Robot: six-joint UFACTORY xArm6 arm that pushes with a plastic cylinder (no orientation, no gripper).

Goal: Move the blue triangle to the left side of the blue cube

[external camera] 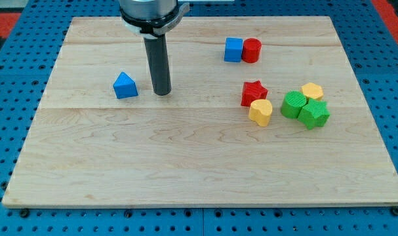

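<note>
The blue triangle [124,86] lies on the wooden board at the view's left of centre. The blue cube [233,50] sits at the view's upper right, touching a red cylinder [251,50] on its right side. My tip [162,93] rests on the board just to the right of the blue triangle, a small gap apart from it. The blue cube is well to the right of and above my tip.
A red star [254,92] and a yellow block [260,111] sit together right of centre. Two green blocks [293,104] [314,113] and another yellow block [312,91] cluster further right. The board's edges [205,204] border a blue pegboard.
</note>
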